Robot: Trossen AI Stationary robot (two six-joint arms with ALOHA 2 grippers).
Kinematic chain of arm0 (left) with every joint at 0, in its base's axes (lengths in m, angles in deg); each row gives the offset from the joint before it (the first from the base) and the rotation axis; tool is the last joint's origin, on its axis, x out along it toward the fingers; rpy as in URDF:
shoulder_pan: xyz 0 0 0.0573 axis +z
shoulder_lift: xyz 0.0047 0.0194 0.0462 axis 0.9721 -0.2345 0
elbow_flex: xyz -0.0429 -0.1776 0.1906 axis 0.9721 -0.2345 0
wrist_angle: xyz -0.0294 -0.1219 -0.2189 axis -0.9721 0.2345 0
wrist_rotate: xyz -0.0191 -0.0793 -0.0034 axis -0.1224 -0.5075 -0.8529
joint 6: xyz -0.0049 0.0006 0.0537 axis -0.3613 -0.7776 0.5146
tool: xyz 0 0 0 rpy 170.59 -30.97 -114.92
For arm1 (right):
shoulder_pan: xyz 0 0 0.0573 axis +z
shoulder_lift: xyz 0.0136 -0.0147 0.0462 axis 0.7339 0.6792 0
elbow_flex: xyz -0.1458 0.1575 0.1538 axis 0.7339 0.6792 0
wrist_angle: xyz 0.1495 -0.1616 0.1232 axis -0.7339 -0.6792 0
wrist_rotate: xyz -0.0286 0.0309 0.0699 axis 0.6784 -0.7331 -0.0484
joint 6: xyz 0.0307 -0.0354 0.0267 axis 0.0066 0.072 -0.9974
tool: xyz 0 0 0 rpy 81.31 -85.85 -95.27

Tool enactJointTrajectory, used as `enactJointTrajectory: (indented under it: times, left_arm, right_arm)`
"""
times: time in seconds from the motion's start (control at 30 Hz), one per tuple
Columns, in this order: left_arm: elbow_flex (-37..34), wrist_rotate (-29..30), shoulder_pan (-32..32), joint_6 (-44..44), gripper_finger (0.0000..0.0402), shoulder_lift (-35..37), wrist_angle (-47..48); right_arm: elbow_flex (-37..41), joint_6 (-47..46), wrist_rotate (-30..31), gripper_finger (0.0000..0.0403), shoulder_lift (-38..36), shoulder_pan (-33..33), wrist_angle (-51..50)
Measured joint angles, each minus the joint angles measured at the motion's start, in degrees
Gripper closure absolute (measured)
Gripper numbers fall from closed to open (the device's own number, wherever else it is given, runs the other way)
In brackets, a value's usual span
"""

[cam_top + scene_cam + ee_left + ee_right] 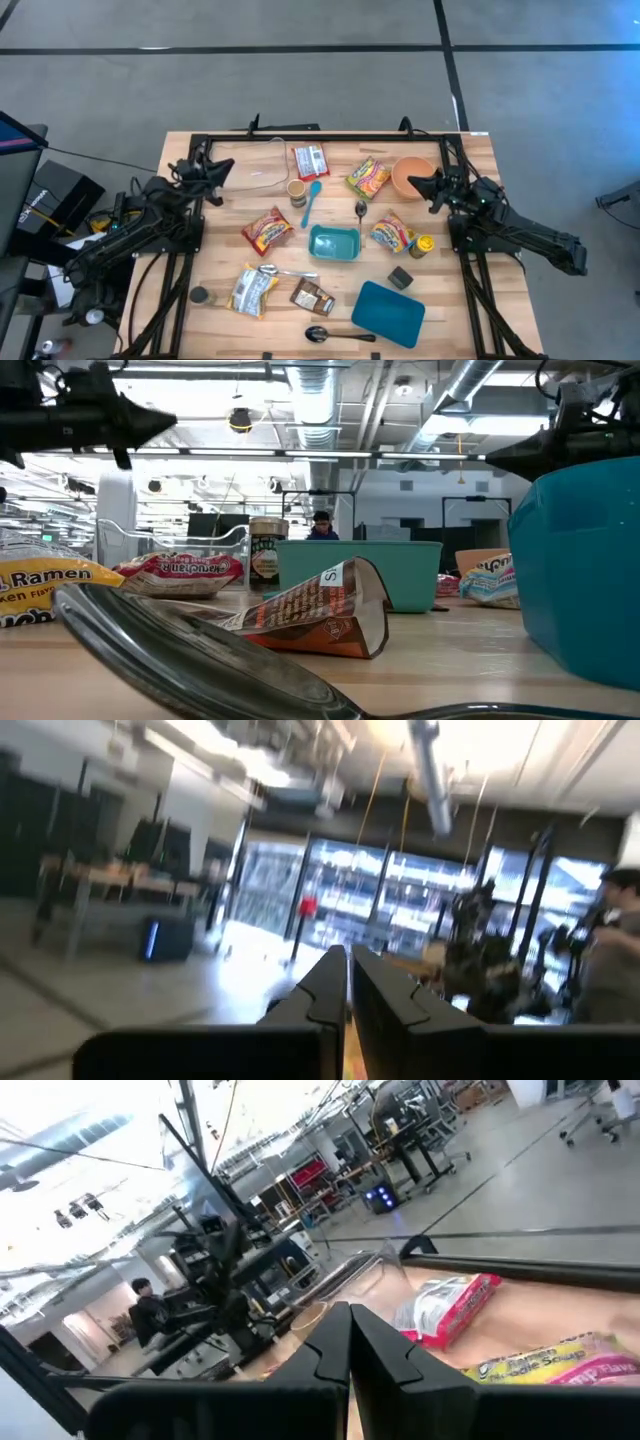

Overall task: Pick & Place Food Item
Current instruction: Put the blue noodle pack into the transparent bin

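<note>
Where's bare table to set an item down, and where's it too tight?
Free: the wood right of the teal tray, and the left edge between the left pincer and the small dark jar. Crowded: the middle, around the teal tub, noodle packets and spoons.

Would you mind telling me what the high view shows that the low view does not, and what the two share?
Only the high view shows the orange bowl, the blue plastic spoon and the yellow-capped bottle. Only the low view shows the room behind, with a person there. Both show the teal rectangular tub, the brown snack packet, the red noodle packet, and both grippers, left and right, shut and empty.
</note>
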Motion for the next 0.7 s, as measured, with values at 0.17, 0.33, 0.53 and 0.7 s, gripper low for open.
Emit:
enactJointTrajectory:
  times: [0.17,0.33,0.53,0.7]
  left_arm:
    - [0.01,0.01,0.0,0.06,0.039,0.0,-4.54]
    - [0.0,0.02,0.02,0.02,0.039,0.0,-5.43]
    - [0.0,0.22,0.02,-0.45,0.039,0.04,-7.52]
    - [0.0,-0.17,0.02,-2.58,0.039,-0.68,-7.09]
  right_arm:
    - [-1.99,6.36,-0.05,0.0403,-0.15,0.09,1.28]
    - [-5.32,10.77,-0.05,0.0403,-0.03,0.09,1.38]
    - [-10.32,9.03,-0.06,0.0403,-0.01,0.51,-0.75]
    - [-15.42,9.31,-0.07,0.0403,-0.01,1.4,-9.34]
